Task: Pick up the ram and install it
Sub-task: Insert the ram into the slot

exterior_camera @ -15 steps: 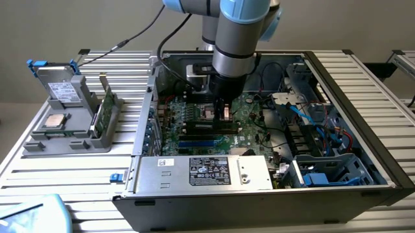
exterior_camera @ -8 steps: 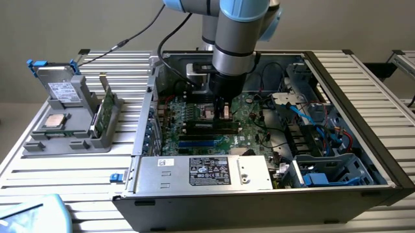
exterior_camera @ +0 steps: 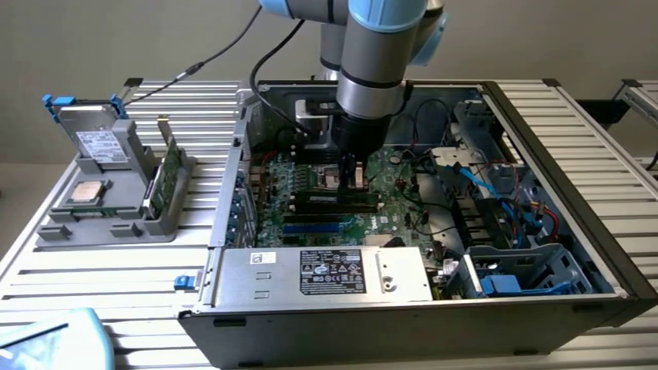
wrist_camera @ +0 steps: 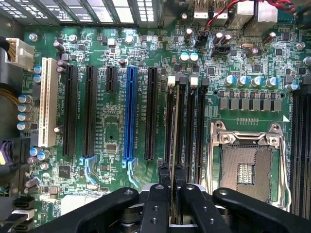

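Note:
My gripper [wrist_camera: 172, 170] hangs inside the open computer case [exterior_camera: 575, 166] over the green motherboard [wrist_camera: 112, 121]. Its two black fingers are shut on the ram [wrist_camera: 174, 121], seen edge-on as a thin strip that runs along one of the black memory slots [wrist_camera: 199, 126] beside the empty processor socket [wrist_camera: 245, 165]. I cannot tell whether the ram is touching the slot or just above it. In the exterior view the gripper [exterior_camera: 353, 176] points straight down at the middle of the board [exterior_camera: 308, 220], and the fingers hide only part of the ram there.
A grey holder [exterior_camera: 103, 220] to the exterior view's left of the case carries a silver drive [exterior_camera: 98, 142], a square processor [exterior_camera: 85, 193] and an upright green stick [exterior_camera: 168, 166]. Inside the case are the power supply [exterior_camera: 329, 274], loose cables [exterior_camera: 494, 185] and drive cages.

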Controlling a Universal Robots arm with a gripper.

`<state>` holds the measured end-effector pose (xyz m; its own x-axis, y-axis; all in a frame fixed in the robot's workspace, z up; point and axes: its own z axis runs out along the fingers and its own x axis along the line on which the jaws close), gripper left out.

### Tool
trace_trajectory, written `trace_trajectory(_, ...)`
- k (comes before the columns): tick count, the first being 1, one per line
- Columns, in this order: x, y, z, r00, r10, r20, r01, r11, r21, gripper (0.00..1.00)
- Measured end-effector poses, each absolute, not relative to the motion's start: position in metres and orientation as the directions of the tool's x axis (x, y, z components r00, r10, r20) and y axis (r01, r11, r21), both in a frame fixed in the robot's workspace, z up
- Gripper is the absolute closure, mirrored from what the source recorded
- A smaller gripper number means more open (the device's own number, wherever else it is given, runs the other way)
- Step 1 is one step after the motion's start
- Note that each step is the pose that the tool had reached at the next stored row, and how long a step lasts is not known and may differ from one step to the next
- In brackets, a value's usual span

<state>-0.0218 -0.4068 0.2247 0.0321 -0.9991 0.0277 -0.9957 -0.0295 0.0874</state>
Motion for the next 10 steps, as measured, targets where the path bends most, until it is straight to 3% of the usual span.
trace_trajectory(10,-0.0218,-0.4069,0.2318,0.032,-0.999,0.03,-0.996,-0.029,0.089,0.86)
